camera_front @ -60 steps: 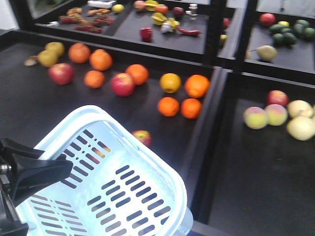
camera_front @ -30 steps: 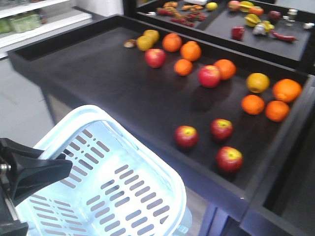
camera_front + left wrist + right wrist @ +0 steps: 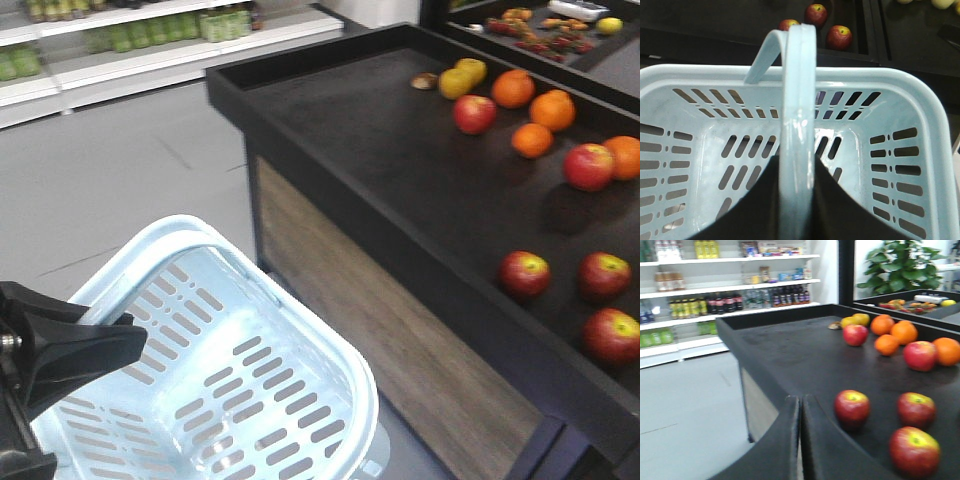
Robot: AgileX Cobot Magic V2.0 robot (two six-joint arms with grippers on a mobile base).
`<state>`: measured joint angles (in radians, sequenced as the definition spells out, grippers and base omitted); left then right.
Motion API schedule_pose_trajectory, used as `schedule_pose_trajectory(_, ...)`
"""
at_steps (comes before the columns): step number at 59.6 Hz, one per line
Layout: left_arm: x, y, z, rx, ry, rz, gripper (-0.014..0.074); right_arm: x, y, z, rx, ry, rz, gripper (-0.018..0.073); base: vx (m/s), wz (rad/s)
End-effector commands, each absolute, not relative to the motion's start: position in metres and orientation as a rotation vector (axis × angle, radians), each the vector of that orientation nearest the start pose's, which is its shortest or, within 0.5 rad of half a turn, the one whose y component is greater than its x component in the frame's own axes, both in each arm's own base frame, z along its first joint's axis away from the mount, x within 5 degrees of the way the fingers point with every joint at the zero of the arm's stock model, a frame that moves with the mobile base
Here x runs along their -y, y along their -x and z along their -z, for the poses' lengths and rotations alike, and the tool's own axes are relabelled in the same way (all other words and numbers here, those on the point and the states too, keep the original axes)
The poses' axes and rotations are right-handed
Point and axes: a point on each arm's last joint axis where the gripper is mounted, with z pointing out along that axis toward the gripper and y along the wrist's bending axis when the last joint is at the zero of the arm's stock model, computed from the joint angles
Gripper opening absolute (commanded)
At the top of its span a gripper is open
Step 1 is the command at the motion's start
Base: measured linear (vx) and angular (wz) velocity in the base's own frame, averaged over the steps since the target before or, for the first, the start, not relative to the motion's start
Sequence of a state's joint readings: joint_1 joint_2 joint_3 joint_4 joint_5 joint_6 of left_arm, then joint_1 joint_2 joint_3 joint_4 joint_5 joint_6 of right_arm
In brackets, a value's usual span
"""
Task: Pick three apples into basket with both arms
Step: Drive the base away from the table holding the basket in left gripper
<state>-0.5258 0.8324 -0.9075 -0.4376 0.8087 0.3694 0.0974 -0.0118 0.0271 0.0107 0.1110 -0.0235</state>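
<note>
Progress: nothing placed yet. All three apples (image 3: 525,273) lie on the black display table (image 3: 380,150), grouped close together near its right-hand end, none touching another. Every pick remains to be done.

Container: the basket (image 3: 865,77) is off the table, out over the grey floor (image 3: 130,180), near and to the left of the table's near edge. The left wrist view looks straight down into it: the slotted bottom and walls are bare, with no fruit inside. Its handle (image 3: 799,100) stands upright.

Tools: the left gripper (image 3: 796,200) is clamped on that handle, one black finger on each side, and carries the basket. The right gripper (image 3: 800,430) has its fingers drawn together with only a thin seam between them and nothing in its grasp. It hangs short of the table's near edge, facing the apples and well apart from them.

Other stock, not for collection: oranges (image 3: 513,88) and lighter apples (image 3: 474,113) sit at the far end of the same table. Store shelves (image 3: 120,40) line the far left wall.

Judgement: the task stands at the approach stage. The basket seems too far left for an easy drop, and the right gripper must open before any grasp.
</note>
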Motion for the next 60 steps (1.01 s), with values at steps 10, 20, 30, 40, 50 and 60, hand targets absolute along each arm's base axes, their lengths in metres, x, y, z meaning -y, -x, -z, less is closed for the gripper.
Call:
schedule_pose_trajectory(10,0.1019,-0.1187,-0.3893,-1.943,-0.734,0.646,-0.0008,-0.0051,-0.0561,-0.197,-1.538,0.083,-0.058,-0.0008,-0.13,0.51)
schedule_pose_trajectory(20,0.1019,-0.1187,-0.3893,-1.943,-0.734,0.646,-0.0008,-0.0051,-0.0561,-0.197,-1.538,0.083,-0.058,-0.0008,-0.12,0.5)
schedule_pose_trajectory(30,0.1019,-0.1187,-0.3893,-1.943,-0.734,0.646,-0.0008,-0.0051,-0.0561,-0.197,-1.538,0.083,-0.058,-0.0008,-0.11,0.51)
schedule_pose_trajectory(40,0.1019,-0.1187,-0.3893,-1.943,-0.734,0.646,-0.0008,-0.0051,-0.0561,-0.197,-1.538,0.083,-0.058,-0.0008,-0.09,0.5)
schedule_pose_trajectory(50,0.1019,-0.1187,-0.3893,-1.943,-0.734,0.646,-0.0007,-0.0051,-0.0561,-0.197,-1.538,0.083,-0.058,-0.0008,-0.05,0.49)
schedule_pose_trajectory(60,0.1019,-0.1187,-0.3893,-1.943,-0.734,0.646,-0.0007,-0.0051,-0.0561,-0.197,-1.538,0.083,-0.058,-0.0008,-0.01,0.47)
